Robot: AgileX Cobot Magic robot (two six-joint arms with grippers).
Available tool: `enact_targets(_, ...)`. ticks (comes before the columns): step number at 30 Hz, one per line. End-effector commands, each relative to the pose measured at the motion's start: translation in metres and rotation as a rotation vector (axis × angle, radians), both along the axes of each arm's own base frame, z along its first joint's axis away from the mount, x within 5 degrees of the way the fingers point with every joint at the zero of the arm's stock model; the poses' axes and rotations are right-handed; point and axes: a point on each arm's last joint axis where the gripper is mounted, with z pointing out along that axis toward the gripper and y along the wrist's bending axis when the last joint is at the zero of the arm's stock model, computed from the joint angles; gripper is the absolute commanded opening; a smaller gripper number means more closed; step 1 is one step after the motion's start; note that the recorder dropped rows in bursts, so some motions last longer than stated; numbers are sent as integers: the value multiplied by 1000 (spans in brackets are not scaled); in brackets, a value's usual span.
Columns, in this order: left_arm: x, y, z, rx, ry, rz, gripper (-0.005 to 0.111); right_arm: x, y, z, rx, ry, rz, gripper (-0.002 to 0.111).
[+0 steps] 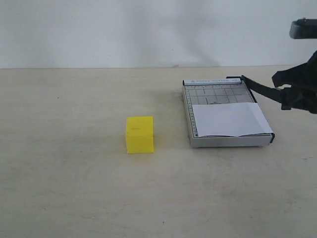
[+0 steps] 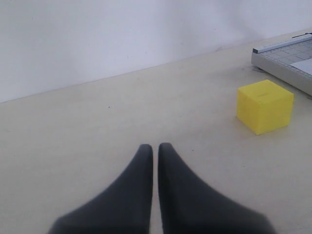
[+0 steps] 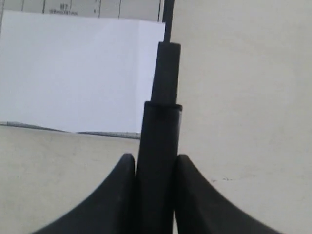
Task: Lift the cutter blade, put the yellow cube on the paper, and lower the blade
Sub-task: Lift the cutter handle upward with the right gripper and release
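The cutter blade (image 1: 260, 88) is lifted off the grey trimmer base (image 1: 190, 116) and slants toward the right. My right gripper (image 1: 289, 96) is shut on its thick black handle (image 3: 158, 141). The white paper (image 1: 230, 119) lies on the near half of the base, and it also shows in the upper left of the right wrist view as the paper (image 3: 73, 68). The yellow cube (image 1: 140, 134) rests on the table left of the trimmer; the left wrist view shows the cube (image 2: 264, 106) ahead and to one side. My left gripper (image 2: 155, 148) is shut and empty, low over bare table.
A white wall runs along the far edge of the beige table (image 1: 74, 188). The corner of the trimmer base (image 2: 287, 56) shows just beyond the cube in the left wrist view.
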Motion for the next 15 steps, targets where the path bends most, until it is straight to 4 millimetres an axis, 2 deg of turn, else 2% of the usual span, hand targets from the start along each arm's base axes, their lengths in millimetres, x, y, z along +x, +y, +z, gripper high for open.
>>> enact_targets(1, 0, 0, 1, 3, -8, 2, 4, -3, -3, 24, -41, -117, 29, 7)
enact_targets(2, 0, 0, 1, 3, -8, 2, 4, -4, -2, 23, -34, -106, 28, 16)
enact_targets(3, 0, 0, 1, 3, -8, 2, 4, -4, -2, 22, -31, -96, 29, 35)
enact_targets(4, 0, 0, 1, 3, -8, 2, 4, -5, -2, 22, -31, -93, 29, 59)
enact_targets(5, 0, 0, 1, 3, -8, 2, 4, -5, -2, 22, -32, -93, 31, 74)
enact_targets(6, 0, 0, 1, 3, -8, 2, 4, -5, -2, 23, -33, -94, 33, 73)
enact_targets(7, 0, 0, 1, 3, -8, 2, 4, -8, -1, 28, -29, -114, 50, 64)
enact_targets(8, 0, 0, 1, 3, -8, 2, 4, -11, 0, 34, -22, -135, 66, 60)
enact_targets(10, 0, 0, 1, 3, -8, 2, 4, -32, 8, 62, 32, -301, 122, 51)
enact_targets(11, 0, 0, 1, 3, -8, 2, 4, -43, 10, 69, 46, -359, 132, 48)
enact_targets(12, 0, 0, 1, 3, -8, 2, 4, -66, 11, 73, 55, -453, 137, 44)
enact_targets(13, 0, 0, 1, 3, -8, 2, 4, -80, 10, 75, 48, -505, 130, 41)
enact_targets(14, 0, 0, 1, 3, -8, 2, 4, -109, 8, 75, 32, -597, 102, 36)
enact_targets(15, 0, 0, 1, 3, -8, 2, 4, -124, 7, 72, 23, -635, 88, 33)
